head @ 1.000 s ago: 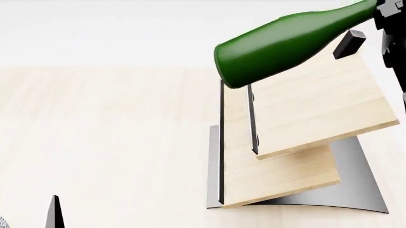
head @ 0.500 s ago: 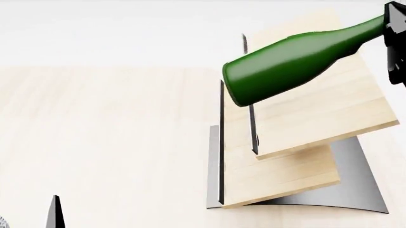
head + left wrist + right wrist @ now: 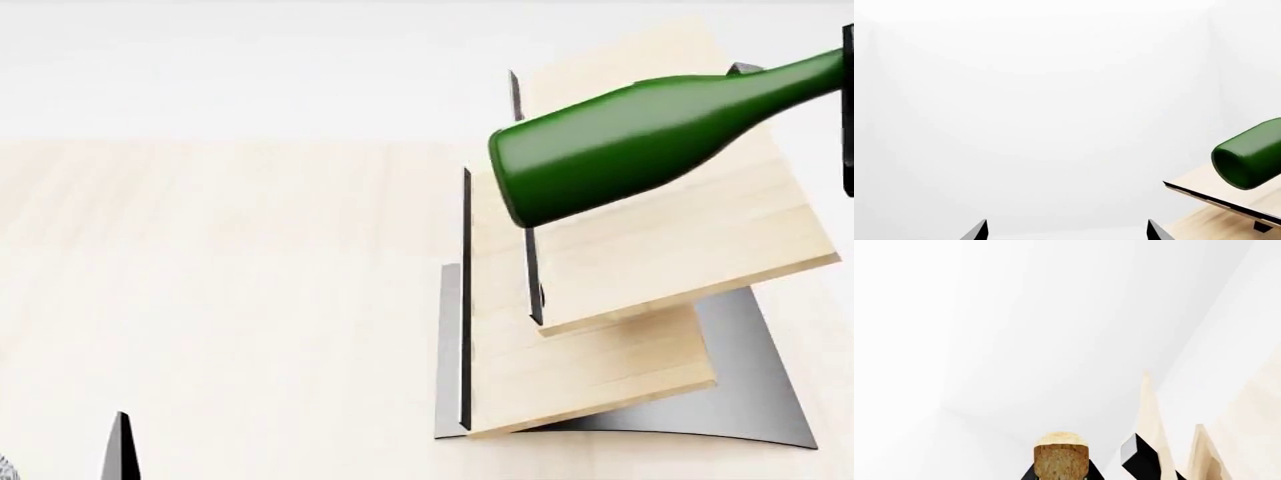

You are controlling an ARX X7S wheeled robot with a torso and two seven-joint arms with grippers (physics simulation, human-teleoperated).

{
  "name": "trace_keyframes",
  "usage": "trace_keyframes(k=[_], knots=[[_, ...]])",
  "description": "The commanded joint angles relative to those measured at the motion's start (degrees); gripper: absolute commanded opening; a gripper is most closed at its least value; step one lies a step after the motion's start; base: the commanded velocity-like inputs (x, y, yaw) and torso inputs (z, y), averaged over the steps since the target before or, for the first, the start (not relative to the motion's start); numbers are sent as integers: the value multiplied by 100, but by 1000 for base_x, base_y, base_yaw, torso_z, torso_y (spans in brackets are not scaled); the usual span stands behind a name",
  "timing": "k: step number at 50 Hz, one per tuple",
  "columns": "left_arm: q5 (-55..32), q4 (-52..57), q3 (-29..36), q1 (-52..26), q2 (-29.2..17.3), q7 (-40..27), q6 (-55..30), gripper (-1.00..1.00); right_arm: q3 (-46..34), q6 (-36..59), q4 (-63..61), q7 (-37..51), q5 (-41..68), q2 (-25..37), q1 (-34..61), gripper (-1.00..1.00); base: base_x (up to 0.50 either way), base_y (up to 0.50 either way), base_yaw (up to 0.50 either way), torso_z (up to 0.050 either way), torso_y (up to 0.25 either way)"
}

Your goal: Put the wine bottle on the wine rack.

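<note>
The dark green wine bottle [image 3: 641, 140] hangs nearly horizontal above the upper panel of the wine rack [image 3: 667, 255], base toward the left, neck rising to the right. My right gripper [image 3: 1061, 476] is shut on its neck just below the cork-coloured top [image 3: 1061, 456]; in the head view only a black sliver of it [image 3: 849, 110] shows at the right edge. In the left wrist view the bottle's base [image 3: 1247, 161] floats over a rack panel [image 3: 1217, 196]. My left gripper [image 3: 1066, 235] is open and holds nothing, well left of the rack.
The rack stands on a pale wood tabletop [image 3: 200, 280] on its curved dark grey base [image 3: 754, 405]. Thin black dividers [image 3: 465, 300] edge its left side. One left finger [image 3: 120, 450] pokes up at the lower left. White walls lie behind.
The bottle has moved right and a little lower over the rack's upper panel. My right gripper has slid almost out of the head view's right edge. The left arm has not moved.
</note>
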Motion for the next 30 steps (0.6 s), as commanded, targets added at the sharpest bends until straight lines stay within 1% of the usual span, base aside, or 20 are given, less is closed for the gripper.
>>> trace_keyframes(k=[1,30], knots=[[2,-29,28,-11,-7,-9,15,100,252,10,-61,-123,1,87,-25,-100,0,0,0,0,0],[8,-21,77,-28,-36,-45,-5,100,241,31,110,-251,-40,53,-178,-100,0,0,0,0,1]])
